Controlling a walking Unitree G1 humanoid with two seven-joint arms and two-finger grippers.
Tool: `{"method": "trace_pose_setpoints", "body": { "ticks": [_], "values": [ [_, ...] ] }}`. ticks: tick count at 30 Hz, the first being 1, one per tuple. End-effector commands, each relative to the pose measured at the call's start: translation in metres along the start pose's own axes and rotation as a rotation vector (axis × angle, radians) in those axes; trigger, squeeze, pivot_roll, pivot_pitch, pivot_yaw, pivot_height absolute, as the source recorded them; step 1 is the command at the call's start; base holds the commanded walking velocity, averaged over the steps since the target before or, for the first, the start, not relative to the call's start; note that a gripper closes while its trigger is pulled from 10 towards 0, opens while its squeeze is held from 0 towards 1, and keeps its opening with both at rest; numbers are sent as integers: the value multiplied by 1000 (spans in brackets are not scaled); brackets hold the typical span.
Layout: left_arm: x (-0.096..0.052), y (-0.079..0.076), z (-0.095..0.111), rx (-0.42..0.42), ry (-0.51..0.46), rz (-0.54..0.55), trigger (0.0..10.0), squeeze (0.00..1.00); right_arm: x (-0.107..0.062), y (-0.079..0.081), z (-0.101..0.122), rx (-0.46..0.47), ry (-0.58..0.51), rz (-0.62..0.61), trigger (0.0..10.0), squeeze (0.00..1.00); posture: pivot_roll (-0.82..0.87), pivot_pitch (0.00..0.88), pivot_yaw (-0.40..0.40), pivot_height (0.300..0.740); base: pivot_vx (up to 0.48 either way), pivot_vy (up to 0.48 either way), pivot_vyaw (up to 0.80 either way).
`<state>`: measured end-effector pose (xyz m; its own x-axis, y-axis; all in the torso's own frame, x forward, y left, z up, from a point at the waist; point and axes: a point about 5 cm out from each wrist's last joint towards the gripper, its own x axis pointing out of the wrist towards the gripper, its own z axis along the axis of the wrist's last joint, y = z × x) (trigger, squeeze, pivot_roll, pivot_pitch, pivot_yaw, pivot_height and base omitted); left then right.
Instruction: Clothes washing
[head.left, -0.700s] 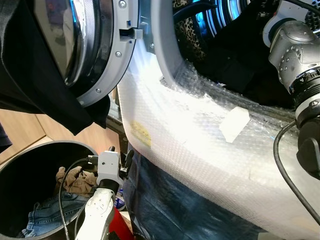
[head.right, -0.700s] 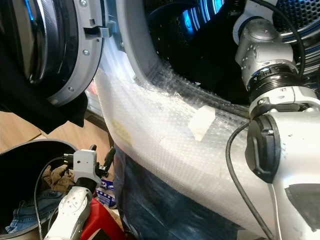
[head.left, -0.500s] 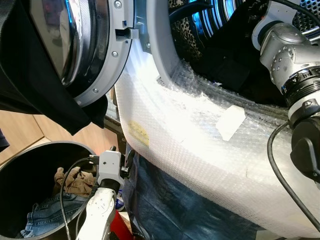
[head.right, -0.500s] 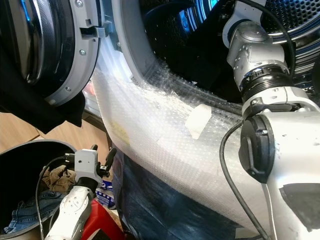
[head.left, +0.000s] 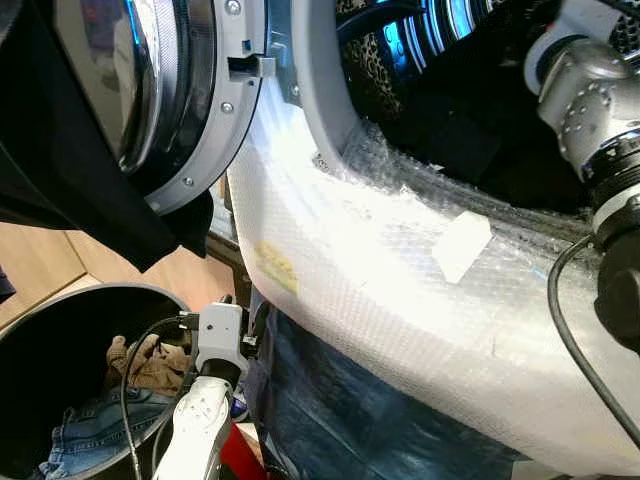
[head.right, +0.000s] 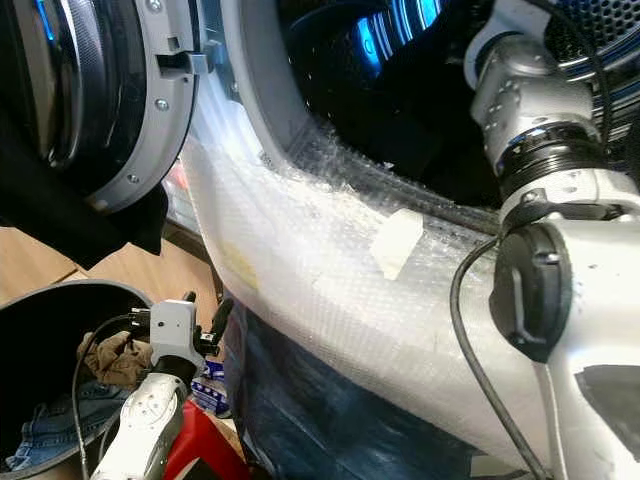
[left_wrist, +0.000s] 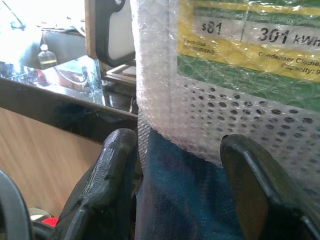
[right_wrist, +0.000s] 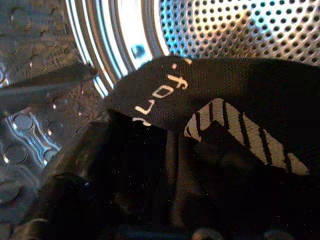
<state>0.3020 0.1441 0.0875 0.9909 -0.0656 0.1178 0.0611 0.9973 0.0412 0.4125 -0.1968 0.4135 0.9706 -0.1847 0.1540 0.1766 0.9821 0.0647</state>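
The washing machine's drum opening (head.left: 450, 120) holds dark clothes and a leopard-print piece (head.left: 375, 70). My right arm (head.left: 590, 90) reaches into it, and the right wrist view has a black garment with white print (right_wrist: 225, 115) close up against the perforated drum wall (right_wrist: 240, 25). The round door (head.left: 170, 90) stands open at left with a black garment (head.left: 70, 190) draped over it. My left gripper (head.left: 245, 325) is low beside the machine's front, open, fingers (left_wrist: 107, 175) apart and holding nothing.
Bubble wrap (head.left: 380, 270) covers the machine's front, with a white tape patch (head.left: 462, 245) and an energy label (left_wrist: 250, 35). A dark blue cloth (head.left: 340, 410) hangs below it. A black round bin (head.left: 60, 330) at lower left holds jeans (head.left: 90, 425) and a brown cloth (head.left: 150, 365).
My right arm has shifted slightly to the right at the drum opening. The left arm has stayed in place.
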Motion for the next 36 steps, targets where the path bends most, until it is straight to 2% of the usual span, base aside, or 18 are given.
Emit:
{"method": "trace_pose_setpoints", "body": {
  "ticks": [1,2,3,4,11,15,17,18,19,21,22,26,30,32,36],
  "values": [
    [1,-3,-1,-1,2,-9,10000,0,-4,-3,27,53,-62,-6,10000,1000,-83,34,-73,740,0,0,0],
    [1,-2,-1,-1,2,-8,10000,0,-4,-4,28,63,-59,-7,10000,1000,-86,34,-71,740,0,0,0],
    [1,-2,-1,-1,2,-7,10000,0,-5,-4,29,68,-57,-8,10000,682,-92,37,-69,740,0,0,0],
    [1,-1,-1,0,3,-7,10000,0,-5,-2,30,64,-50,-3,10000,0,-95,38,-69,740,0,0,0],
    [2,-2,-1,-1,3,-5,10000,0,-11,9,40,62,-52,36,10000,0,-87,42,-73,740,0,0,0],
    [1,-2,-1,-1,2,-4,10000,0,-13,4,39,29,-51,24,10000,0,-85,45,-75,740,0,0,0],
    [0,-1,-2,0,5,-3,10000,0,-20,-6,40,1,-51,18,10000,0,-90,52,-78,740,0,0,0],
    [0,-1,-2,0,5,-3,10000,0,-20,-6,40,1,-51,18,10000,0,-90,52,-78,740,0,0,0],
    [0,0,-2,0,5,-2,10000,0,-25,-14,38,-16,-52,-1,10000,0,-97,57,-78,740,0,0,0],
    [0,0,-1,1,5,-2,10000,0,-28,-17,36,-26,-52,-11,10000,0,-97,57,-78,740,0,0,0],
    [0,0,-1,1,4,-1,10000,0,-35,-24,28,-38,-35,-31,10000,0,-100,58,-76,740,0,0,0],
    [0,-1,-1,5,5,-15,10000,0,-48,-29,21,-23,-13,-29,10000,0,-106,62,-69,740,0,0,0],
    [0,0,-1,2,5,-11,10000,0,-59,-30,26,14,-33,-14,10000,0,-99,65,-69,740,0,0,0],
    [-1,1,-1,2,5,-6,10000,0,-72,-32,29,23,-51,-11,10000,0,-101,66,-67,740,0,0,0],
    [-1,1,-1,4,7,-8,10000,0,-86,-23,23,39,-32,38,10000,0,-105,69,-65,740,0,0,0]
  ]
}}
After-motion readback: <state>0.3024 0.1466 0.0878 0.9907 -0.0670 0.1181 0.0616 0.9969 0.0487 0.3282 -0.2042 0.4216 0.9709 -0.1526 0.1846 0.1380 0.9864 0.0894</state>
